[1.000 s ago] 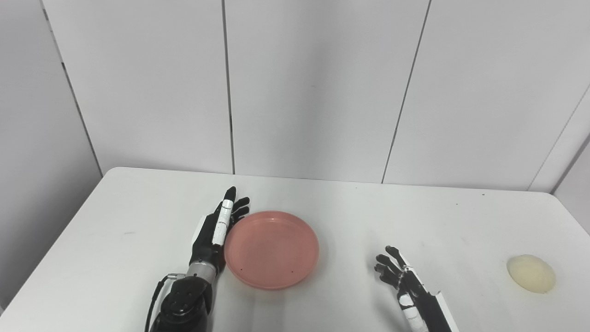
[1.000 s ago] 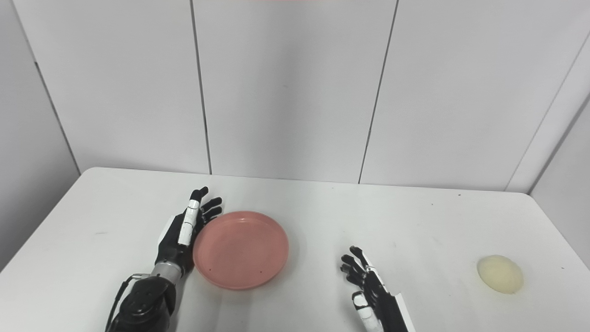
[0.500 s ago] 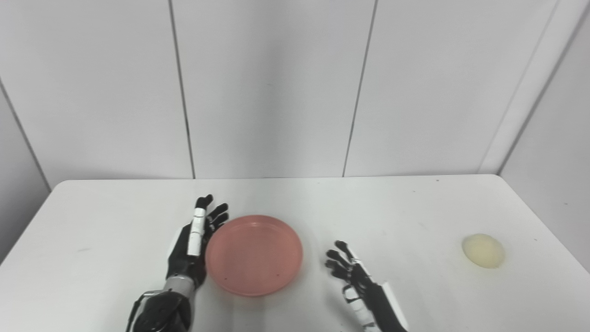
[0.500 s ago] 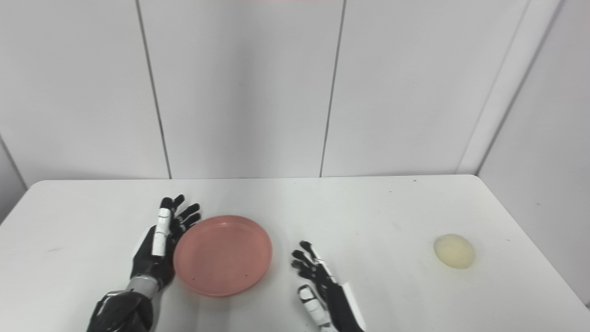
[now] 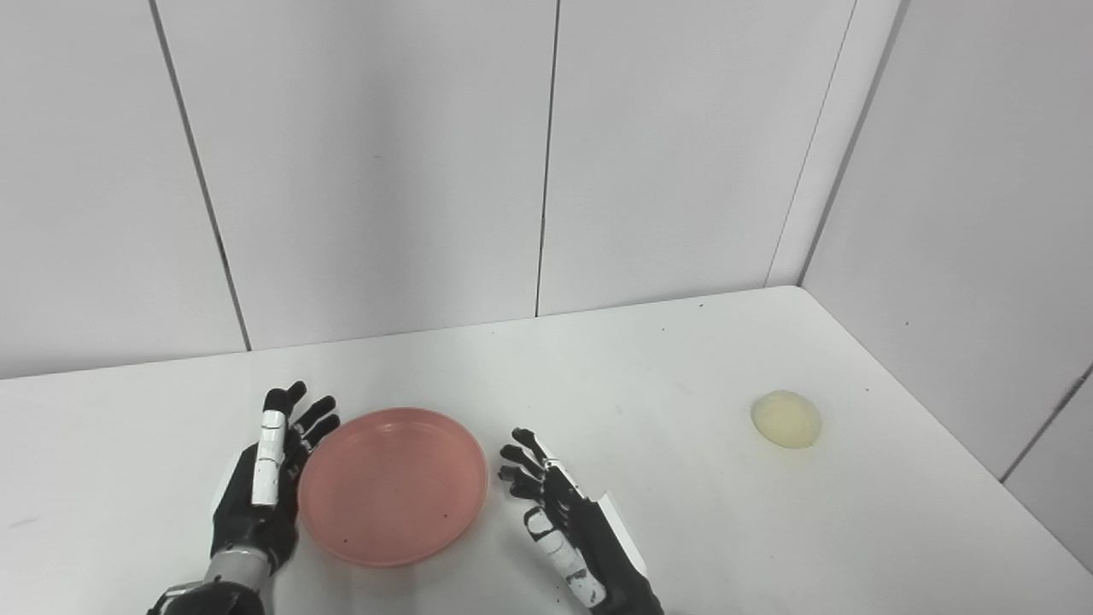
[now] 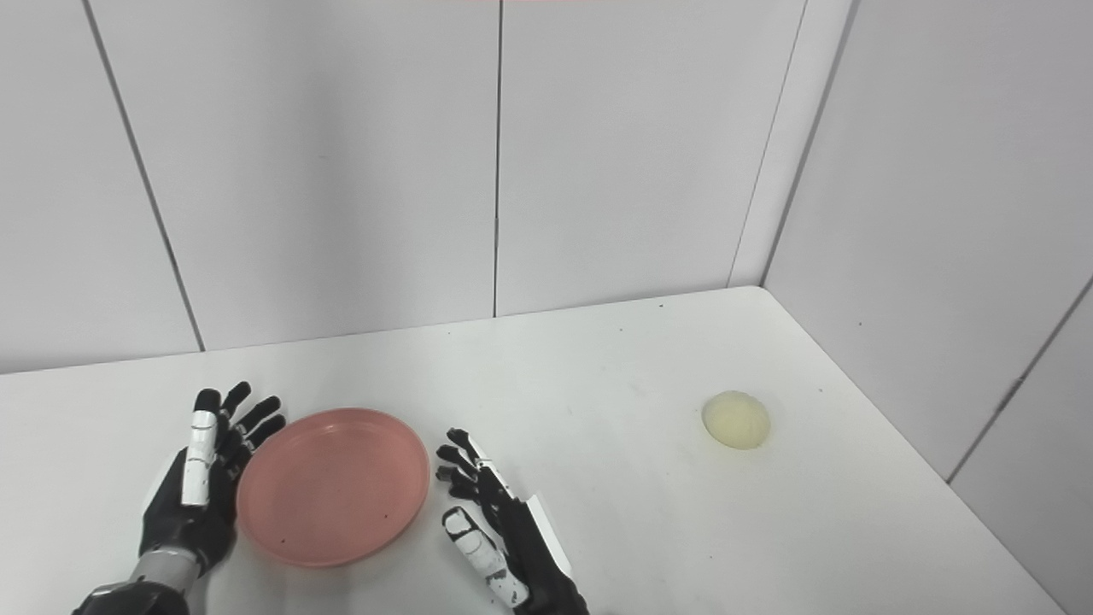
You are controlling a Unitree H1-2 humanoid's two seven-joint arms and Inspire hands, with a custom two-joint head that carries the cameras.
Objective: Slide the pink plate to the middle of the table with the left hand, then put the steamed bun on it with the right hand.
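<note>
Far right on the white worktop (image 5: 649, 478), our pale round steamed bun (image 5: 786, 419) lies nearest our empty, spread right hand (image 5: 564, 521); our open left hand (image 5: 260, 478) flanks the shallow round pink plate (image 5: 393, 485).

Plate (image 5: 393, 487) on surface (image 5: 683, 512), toward its left-front. Left hand (image 5: 260, 478) just beside plate's left rim, right hand (image 5: 564, 530) near its right rim, fingers apart, holding nothing. Steamed bun (image 5: 786, 419) on surface well apart to the right, near the right edge. Wall behind.
</note>
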